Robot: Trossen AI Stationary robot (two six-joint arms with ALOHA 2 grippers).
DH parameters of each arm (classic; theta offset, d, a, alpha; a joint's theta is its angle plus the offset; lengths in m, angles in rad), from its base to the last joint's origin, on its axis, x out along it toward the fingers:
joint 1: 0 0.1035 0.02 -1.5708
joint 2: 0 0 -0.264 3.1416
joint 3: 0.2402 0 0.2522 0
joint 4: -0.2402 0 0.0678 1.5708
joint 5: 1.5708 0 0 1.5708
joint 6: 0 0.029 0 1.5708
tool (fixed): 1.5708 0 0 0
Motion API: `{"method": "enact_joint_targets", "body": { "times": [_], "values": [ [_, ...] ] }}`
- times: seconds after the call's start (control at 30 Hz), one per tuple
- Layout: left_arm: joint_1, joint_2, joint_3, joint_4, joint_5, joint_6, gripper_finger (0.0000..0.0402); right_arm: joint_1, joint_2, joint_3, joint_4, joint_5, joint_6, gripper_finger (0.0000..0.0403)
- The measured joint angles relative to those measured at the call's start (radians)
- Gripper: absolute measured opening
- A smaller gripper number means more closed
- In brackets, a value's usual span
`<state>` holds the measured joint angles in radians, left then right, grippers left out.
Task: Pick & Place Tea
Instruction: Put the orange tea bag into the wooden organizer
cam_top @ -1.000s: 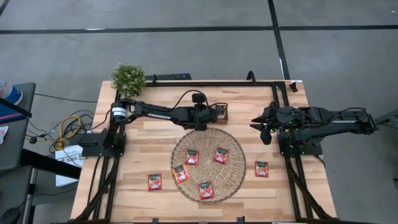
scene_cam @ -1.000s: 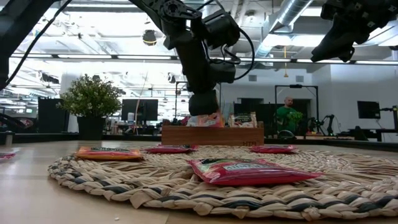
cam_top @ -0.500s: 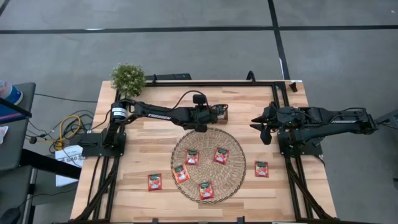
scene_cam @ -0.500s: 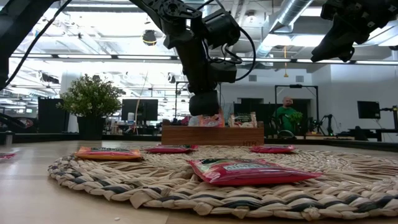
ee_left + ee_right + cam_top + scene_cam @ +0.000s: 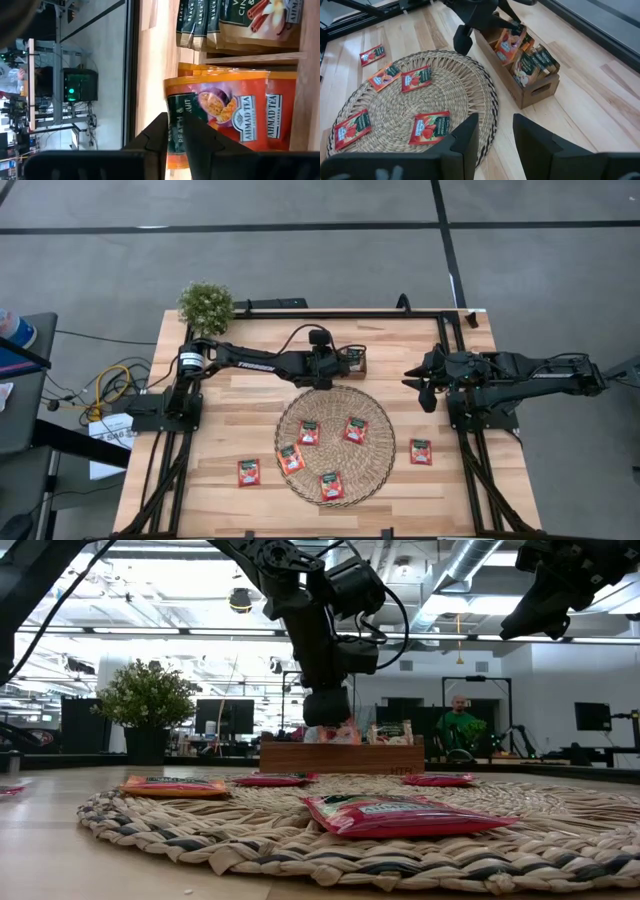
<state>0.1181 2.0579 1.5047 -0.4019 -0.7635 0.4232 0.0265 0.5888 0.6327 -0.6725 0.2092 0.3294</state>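
My left gripper point(image 5: 332, 368) point(image 5: 175, 120) reaches over the far end of the brown wooden tray point(image 5: 357, 361) point(image 5: 340, 757) and is opening slightly, letting go of a red-orange tea sachet point(image 5: 230, 117) point(image 5: 343, 730). More sachets stand in the tray point(image 5: 520, 75), some of them dark and beige point(image 5: 235, 22). Several red sachets lie flat on the round woven mat point(image 5: 335, 445), such as one point(image 5: 355, 430) and another point(image 5: 400, 815). Two more lie on the bare table point(image 5: 248, 472) point(image 5: 421, 451). My right gripper point(image 5: 416, 385) point(image 5: 495, 127) hovers open at the table's right side, touching nothing. My left gripper is at the red-orange sachet's dark green edge point(image 5: 176, 107) with its two fingers point(image 5: 159, 131) slightly apart, coming from above and pointing down. The sachet stands roughly upright below the fingers inside a tray compartment, against the wooden wall point(image 5: 306, 100).
A small potted plant point(image 5: 206, 305) stands at the table's far left corner. The tray sits just beyond the mat's far rim point(image 5: 300, 790). Bare wood shows left point(image 5: 230, 415) and right point(image 5: 470, 470) of the mat. A person point(image 5: 462, 725) stands in the room far behind.
The left arm has stayed over the tray and its fingers have begun to open. The sachet below it has tipped slightly more upright. The right arm has kept still.
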Motion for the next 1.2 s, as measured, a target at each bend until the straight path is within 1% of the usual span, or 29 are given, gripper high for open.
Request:
{"method": "enact_joint_targets", "body": {
  "times": [0.2, 0.27, 0.33, 0.47, 0.5, 0.57, 0.6, 0.67, 0.73, 0.87, 0.93, 1.0, 1.07, 1.13, 1.2],
  "values": [
    [-0.001, 0.0, 0.0, 0.0, 0.002, 0.047, 0.0078, 0.0, 0.0, 0.0, 0.0, 0.0, 0.0, 0.0113],
    [0.0, 0.0, 0.0, 0.0, -0.011, 0.059, 0.0088, 0.0, 0.0, 0.0, 0.0, 0.0, 0.0, 0.0113],
    [-0.003, 0.0, 0.0, 0.0, -0.05, 0.06, 0.0096, 0.0, 0.0, 0.0, 0.0, 0.0, 0.0, 0.0113],
    [-0.015, -0.004, 0.0, 0.0, -0.21, 0.094, 0.0101, 0.0, 0.0, 0.0, 0.0, 0.0, 0.0, 0.0113],
    [-0.019, -0.014, 0.0, -0.01, -0.236, 0.1, 0.01, 0.0, 0.0, 0.0, 0.0, 0.0, 0.0, 0.0113],
    [-0.035, -0.043, 0.0, -0.039, -0.254, 0.083, 0.0097, 0.0, 0.0, 0.0, 0.0, -0.001, -0.002, 0.0113],
    [-0.045, -0.059, 0.002, -0.057, -0.247, 0.05, 0.0095, 0.0, 0.0, 0.0, 0.0, -0.001, -0.006, 0.0113],
    [-0.069, -0.094, 0.003, -0.138, -0.205, -0.052, 0.0089, 0.0, 0.0, 0.0, 0.0, -0.001, -0.006, 0.0113],
    [-0.094, -0.132, 0.002, -0.241, -0.123, -0.196, 0.0084, 0.0, 0.0, 0.0, -0.001, -0.001, -0.005, 0.0113],
    [-0.122, -0.223, 0.002, -0.457, 0.119, -0.567, 0.0076, 0.0, 0.0, 0.0, -0.001, -0.002, -0.005, 0.0113],
    [-0.133, -0.255, 0.002, -0.552, 0.238, -0.724, 0.0075, 0.0, 0.0, 0.0, -0.001, -0.002, -0.006, 0.0113],
    [-0.15, -0.278, 0.0, -0.604, 0.318, -0.86, 0.0074, 0.0, 0.0, 0.0, -0.001, -0.001, -0.006, 0.0113],
    [-0.179, -0.289, 0.0, -0.637, 0.383, -0.938, 0.0074, 0.0, 0.0, 0.0, -0.001, -0.001, -0.006, 0.0113],
    [-0.218, -0.29, 0.0, -0.658, 0.458, -0.971, 0.0074, 0.0, 0.0, 0.0, 0.0, -0.001, -0.008, 0.0113],
    [-0.26, -0.282, -0.001, -0.644, 0.53, -0.993, 0.0074, 0.0, 0.0, 0.0, -0.001, -0.001, -0.008, 0.0113]
  ]
}}
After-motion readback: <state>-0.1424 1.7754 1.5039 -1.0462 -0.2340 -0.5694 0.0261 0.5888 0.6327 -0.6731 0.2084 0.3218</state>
